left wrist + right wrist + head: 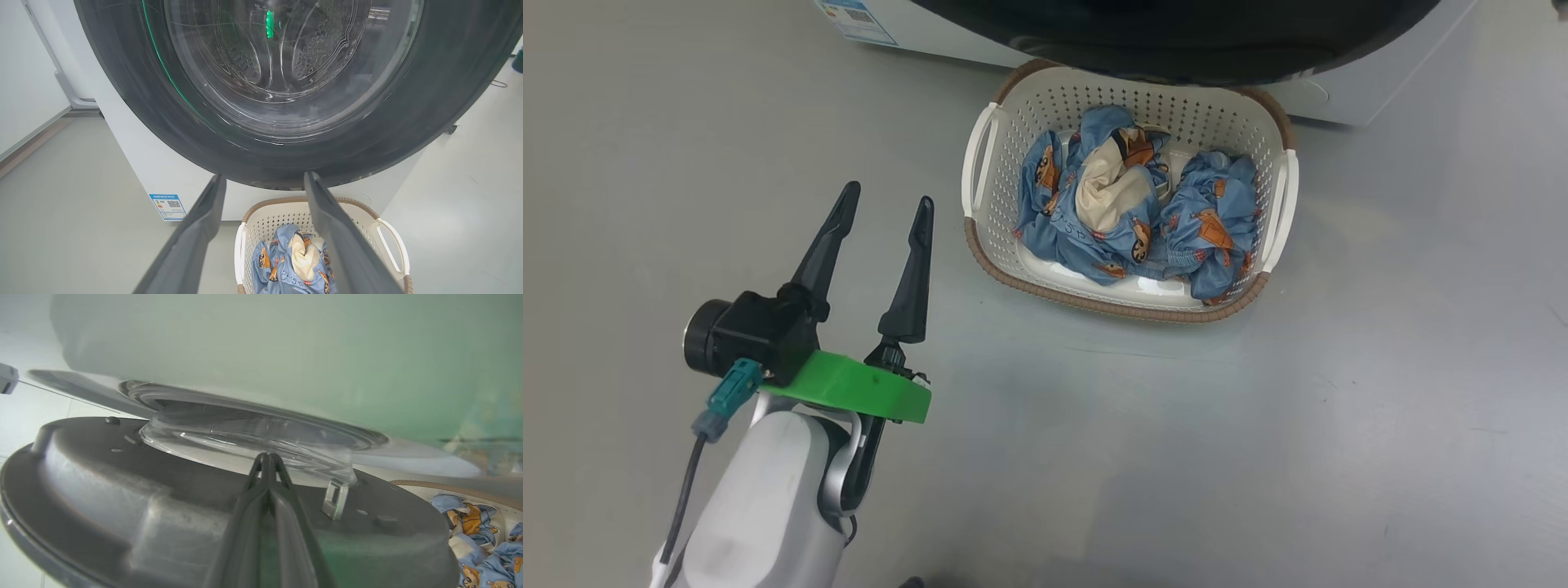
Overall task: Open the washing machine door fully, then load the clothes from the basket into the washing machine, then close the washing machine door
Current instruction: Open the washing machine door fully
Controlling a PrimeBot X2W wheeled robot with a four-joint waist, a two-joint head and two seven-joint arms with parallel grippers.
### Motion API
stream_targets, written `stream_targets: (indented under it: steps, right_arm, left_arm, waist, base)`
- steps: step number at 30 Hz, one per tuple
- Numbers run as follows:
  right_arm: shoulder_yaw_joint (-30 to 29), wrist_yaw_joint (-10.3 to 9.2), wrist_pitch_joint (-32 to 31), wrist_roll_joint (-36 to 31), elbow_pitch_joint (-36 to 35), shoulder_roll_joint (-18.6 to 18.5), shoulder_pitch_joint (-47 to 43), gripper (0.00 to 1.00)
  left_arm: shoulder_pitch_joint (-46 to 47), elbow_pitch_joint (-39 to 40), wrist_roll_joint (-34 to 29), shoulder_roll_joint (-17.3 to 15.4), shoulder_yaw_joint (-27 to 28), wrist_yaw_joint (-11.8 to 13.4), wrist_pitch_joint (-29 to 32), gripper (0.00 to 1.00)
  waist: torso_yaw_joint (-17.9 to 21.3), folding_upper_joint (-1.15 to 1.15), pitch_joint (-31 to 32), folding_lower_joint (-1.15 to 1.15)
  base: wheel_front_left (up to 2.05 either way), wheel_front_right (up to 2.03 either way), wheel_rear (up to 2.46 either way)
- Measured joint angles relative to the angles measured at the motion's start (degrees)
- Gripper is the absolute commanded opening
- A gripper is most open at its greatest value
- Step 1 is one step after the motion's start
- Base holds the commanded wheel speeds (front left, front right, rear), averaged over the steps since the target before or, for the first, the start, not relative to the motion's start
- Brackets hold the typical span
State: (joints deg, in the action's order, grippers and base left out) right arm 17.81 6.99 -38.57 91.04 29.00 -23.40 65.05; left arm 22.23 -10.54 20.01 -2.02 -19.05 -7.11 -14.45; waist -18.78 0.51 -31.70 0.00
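One big white front-loading washing machine (pixel 1380 82), one large round glossy black door (pixel 1176 33), one small cream-white perforated plastic basket (pixel 1176 106) and two pincers. The basket holds crumpled light-blue clothes (pixel 1127 212) printed with orange and brown figures, in at least two heaps, one showing a cream lining.

The basket stands on the grey floor (pixel 1258 449), its far brown rim under the door's lower edge and just beside the machine front. Bare floor lies to its left, right and near side. A small blue label (pixel 854 20) sits low on the machine.

The door stands ajar, with a gap between its grey inner face (pixel 122 477) and the white front. The left pincer (pixel 889 196) hangs over bare floor left of the basket, fingers spread and holding nothing. The right pincer (pixel 265 455) is pressed together at the foot of the clear glass bowl; contact cannot be told.
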Motion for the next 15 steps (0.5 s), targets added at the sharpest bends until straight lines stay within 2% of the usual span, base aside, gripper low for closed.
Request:
stream_targets:
  steps: [15]
  right_arm:
    - [2.9, 0.0, -1.9, 0.0, -4.2, 2.6, -5.9, 0.0]
  left_arm:
    - [-0.2, -1.2, 0.0, 0.1, 0.7, 0.0, 0.0, 1.0]
  waist:
    - [1.6, 0.0, 3.1, 0.0]
  base:
    - [0.0, 0.0, 0.0]
